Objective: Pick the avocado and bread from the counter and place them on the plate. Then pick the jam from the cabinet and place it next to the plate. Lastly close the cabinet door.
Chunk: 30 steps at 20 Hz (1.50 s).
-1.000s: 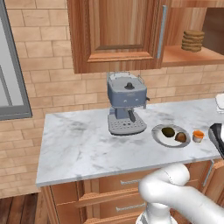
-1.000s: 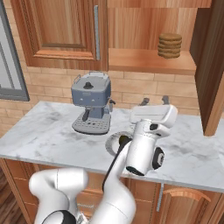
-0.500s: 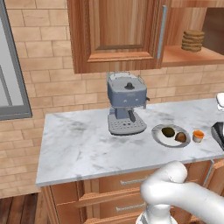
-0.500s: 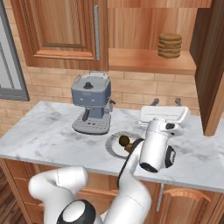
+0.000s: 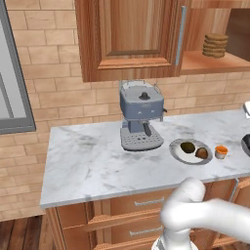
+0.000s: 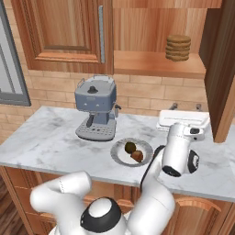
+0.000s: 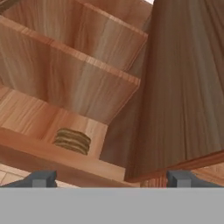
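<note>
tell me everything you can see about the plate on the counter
The plate is round, shallow and white with a darker, grey rim, lying flat on the white marble counter just right of the blue-grey coffee machine. It holds two things side by side: a dark green avocado and a brown piece of bread. A small orange jam jar stands on the counter close beside its right edge, apart from it. Nothing grips the plate.

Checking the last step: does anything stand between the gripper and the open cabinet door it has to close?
Nothing visible does. In the hand view the gripper, open and empty, looks up at the cabinet door, with only open space between them. The stack of brown discs sits back on the shelf, clear of the door's swing.
</note>
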Motion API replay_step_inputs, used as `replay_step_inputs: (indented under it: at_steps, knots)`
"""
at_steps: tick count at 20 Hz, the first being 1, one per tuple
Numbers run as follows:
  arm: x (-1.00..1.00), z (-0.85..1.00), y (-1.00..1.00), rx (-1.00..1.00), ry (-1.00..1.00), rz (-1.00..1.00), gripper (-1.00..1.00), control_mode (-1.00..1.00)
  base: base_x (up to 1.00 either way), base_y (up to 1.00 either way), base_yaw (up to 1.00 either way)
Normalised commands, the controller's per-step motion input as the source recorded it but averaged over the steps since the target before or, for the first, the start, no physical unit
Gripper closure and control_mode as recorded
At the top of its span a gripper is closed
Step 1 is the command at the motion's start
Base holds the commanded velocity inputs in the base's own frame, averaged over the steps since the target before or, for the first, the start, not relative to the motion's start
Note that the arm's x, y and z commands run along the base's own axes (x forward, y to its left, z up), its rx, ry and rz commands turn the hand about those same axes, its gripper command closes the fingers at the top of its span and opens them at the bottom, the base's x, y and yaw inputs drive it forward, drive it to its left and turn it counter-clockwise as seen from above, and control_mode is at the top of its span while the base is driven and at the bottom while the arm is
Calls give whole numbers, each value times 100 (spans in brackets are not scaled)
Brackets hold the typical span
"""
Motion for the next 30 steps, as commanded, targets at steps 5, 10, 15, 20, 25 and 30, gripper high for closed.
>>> replay_step_inputs:
  at_steps: [5, 10, 15, 20, 25, 30]
  knots:
    - [36, -31, -50, 2, 0, 9, -100, -100, 0, 0, 0]
    - [23, -22, -58, 4, 0, 8, -100, -100, 0, 0, 0]
    - [12, -15, -61, 3, -5, 8, -100, -100, 0, 0, 0]
    - [5, -5, -60, 2, -13, 6, -100, -100, 0, 0, 0]
    - [0, 0, -46, -1, -22, 3, -100, -100, 0, 0, 0]
    - [6, 0, -2, -1, 0, 0, -100, -100, 0, 0, 0]
